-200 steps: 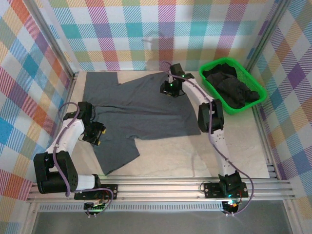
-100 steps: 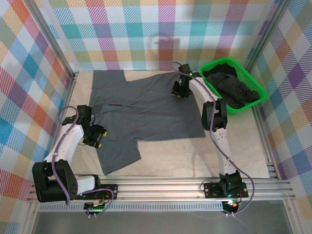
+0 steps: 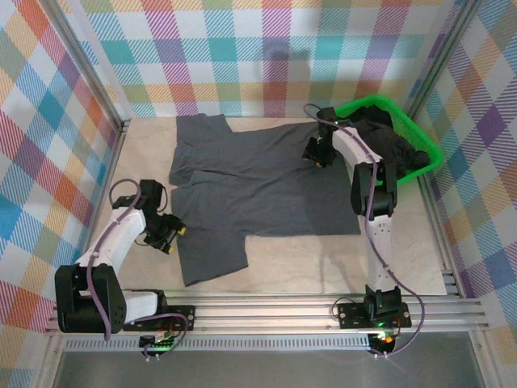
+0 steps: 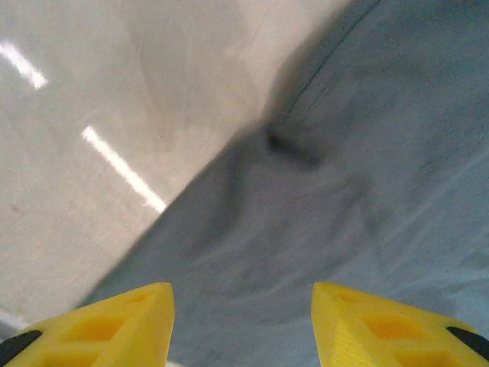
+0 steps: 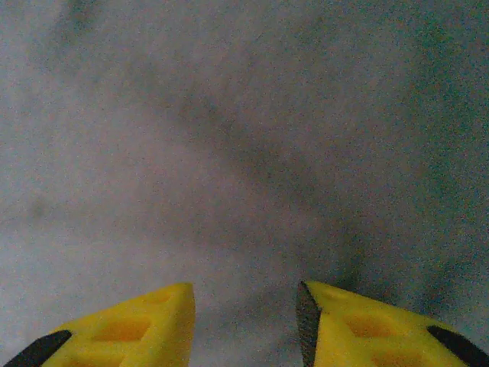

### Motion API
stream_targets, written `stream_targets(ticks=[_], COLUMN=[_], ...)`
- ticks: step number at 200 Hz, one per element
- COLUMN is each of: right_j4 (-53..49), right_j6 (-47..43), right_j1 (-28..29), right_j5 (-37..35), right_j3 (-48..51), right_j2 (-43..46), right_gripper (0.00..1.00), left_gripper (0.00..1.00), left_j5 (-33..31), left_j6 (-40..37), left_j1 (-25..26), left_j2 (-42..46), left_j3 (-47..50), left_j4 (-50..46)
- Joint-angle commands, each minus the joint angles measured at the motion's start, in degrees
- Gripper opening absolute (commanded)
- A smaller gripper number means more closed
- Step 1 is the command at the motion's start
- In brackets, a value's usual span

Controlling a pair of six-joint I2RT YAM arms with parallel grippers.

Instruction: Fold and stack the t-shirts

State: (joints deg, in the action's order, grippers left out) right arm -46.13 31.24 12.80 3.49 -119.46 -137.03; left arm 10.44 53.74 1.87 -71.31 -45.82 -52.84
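On the table [image 3: 307, 267], nothing is folded yet: the slate-grey t-shirt [image 3: 266, 190] lies spread over nearly the table's whole depth, long axis left to right, neck toward the left edge, hem beside the green basket [image 3: 430, 153] of dark tees [image 3: 388, 149] at the far right corner. Your left gripper [image 4: 243, 290], by the near sleeve, and right gripper [image 5: 244, 290], near the hem, stand parted, holding nothing.

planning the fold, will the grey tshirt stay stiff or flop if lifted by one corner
Likely floppy: the grey t-shirt lies flat with soft creases. It can still slide across the table while spread out.
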Motion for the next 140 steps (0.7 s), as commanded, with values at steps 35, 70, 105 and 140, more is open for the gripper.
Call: stream_targets(ticks=[35,70,105,140], right_j4=[6.0,9.5,8.4,7.7], right_j6=[4.3,7.4,7.1,7.3], right_j1=[1.4,2.2,2.2,1.9], right_j5=[2.1,5.1,5.1,3.3], right_j3=[16.2,33.1,45.4,54.3], right_j2=[22.8,35.0,44.5,50.7], right_gripper=[0.45,0.45,0.45,0.44], left_gripper=[0.52,0.52,0.49,0.23], left_j5=[-1.7,1.9,3.5,2.1], left_j6=[4.0,7.7,9.3,12.8], left_j1=[11.3,13.7,16.4,18.7], left_j2=[7.8,9.1,3.5,2.1], left_j3=[9.1,15.7,17.5,20.8], left_j4=[-7.6,0.0,6.5,12.1])
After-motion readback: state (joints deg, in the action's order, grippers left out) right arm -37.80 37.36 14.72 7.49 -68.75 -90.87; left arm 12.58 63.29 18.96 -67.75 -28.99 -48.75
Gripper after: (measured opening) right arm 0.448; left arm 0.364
